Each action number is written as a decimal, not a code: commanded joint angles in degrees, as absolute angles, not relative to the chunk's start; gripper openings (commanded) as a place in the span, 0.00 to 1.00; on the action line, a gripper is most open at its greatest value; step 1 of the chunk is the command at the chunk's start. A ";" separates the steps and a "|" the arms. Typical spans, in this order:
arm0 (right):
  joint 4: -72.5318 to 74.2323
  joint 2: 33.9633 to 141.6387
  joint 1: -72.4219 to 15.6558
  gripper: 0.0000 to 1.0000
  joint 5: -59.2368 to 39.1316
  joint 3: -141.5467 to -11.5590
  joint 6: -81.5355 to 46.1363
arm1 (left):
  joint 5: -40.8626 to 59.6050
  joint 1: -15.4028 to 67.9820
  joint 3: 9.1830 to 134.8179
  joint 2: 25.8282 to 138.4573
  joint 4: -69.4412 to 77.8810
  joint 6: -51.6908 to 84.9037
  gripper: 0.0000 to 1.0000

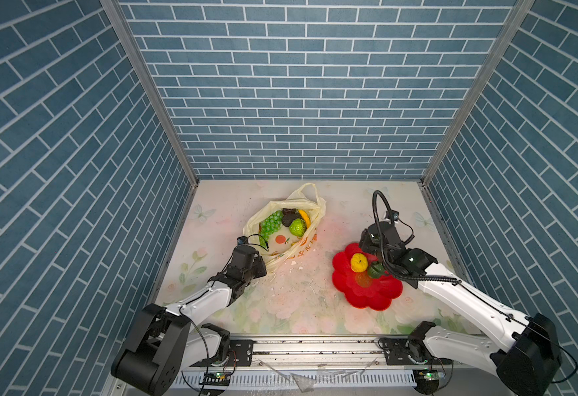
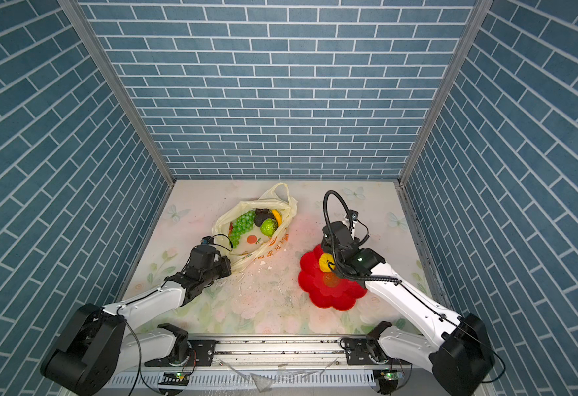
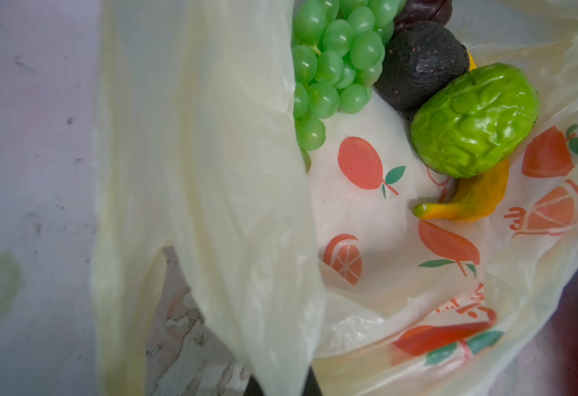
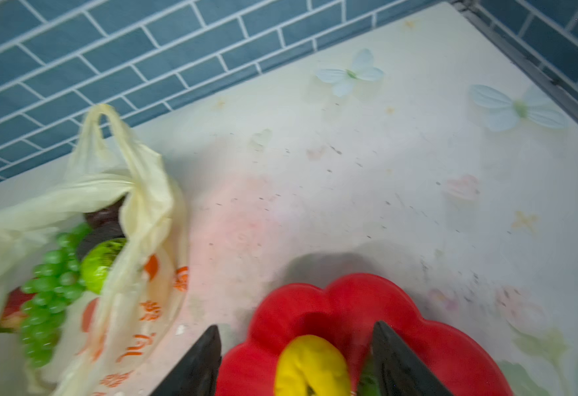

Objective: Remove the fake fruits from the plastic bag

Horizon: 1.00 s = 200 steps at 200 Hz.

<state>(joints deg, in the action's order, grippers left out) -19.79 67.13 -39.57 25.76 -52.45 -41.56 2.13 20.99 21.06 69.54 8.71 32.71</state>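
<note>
**Left tool pinches bag; right tool spread over plate**

The bag (image 1: 301, 247) lies on the desk (image 1: 332, 212) left of the middle, its mouth gaping upward and one loop handle standing up at the far side. Inside it are the grapes (image 1: 271, 222), a dark bumpy fruit (image 1: 288, 219), a wrinkled green fruit (image 1: 297, 226) and the banana (image 3: 469, 205), which curves under the green fruit. They are packed together, touching, at the far end of the bag. The left wrist view shows a second dark fruit partly hidden behind the first.

The left tool (image 1: 261, 266) sits at the near edge of the bag, pressed together on a fold of the plastic, which runs taut down into its jaws.

A red flower-shaped plate (image 1: 366, 291) lies to the right, well apart from the bag. On it rest a yellow lump (image 1: 358, 262) and, just beside it, a dark green round fruit (image 1: 376, 269). The right tool (image 4: 296, 327) hangs over the plate's far part with its jaws spread. The yellow lump lies between them, ungripped.
</note>
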 commanded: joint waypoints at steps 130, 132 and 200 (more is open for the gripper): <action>-26.56 119.20 -47.09 0.69 -7.98 -103.51 -17.84 | 2.46 29.57 22.47 64.09 -6.23 33.32 0.00; -26.90 119.65 -47.15 0.70 -7.93 -104.06 -17.71 | 2.35 29.72 22.36 63.97 -6.39 33.56 0.00; -37.57 131.18 -47.70 0.70 -6.86 -117.33 -9.93 | -3.75 31.88 18.85 52.18 -15.97 36.07 0.00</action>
